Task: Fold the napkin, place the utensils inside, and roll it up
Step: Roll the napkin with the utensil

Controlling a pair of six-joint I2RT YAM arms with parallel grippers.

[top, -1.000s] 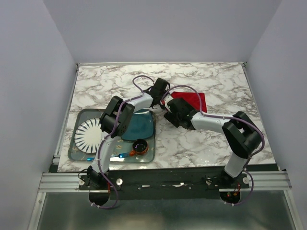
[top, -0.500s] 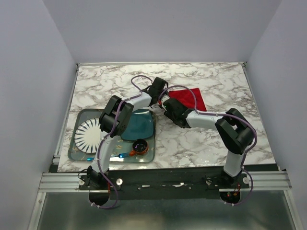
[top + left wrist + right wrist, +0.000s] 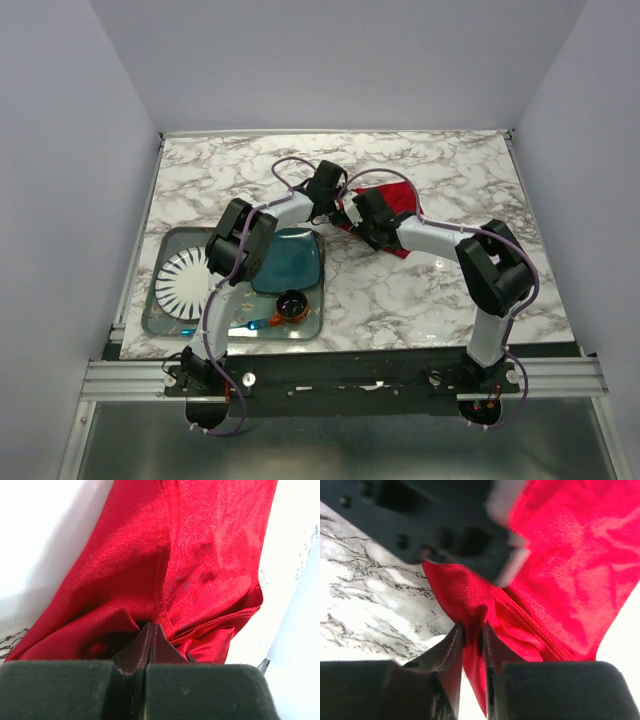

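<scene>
Red napkin [image 3: 200, 555], glossy weave, layered folds, bunched

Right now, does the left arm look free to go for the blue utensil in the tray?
Probably not yet: the left gripper is shut on the napkin. The blue utensil lies uncovered in the tray near that arm's base, so letting go should free the way.
</scene>
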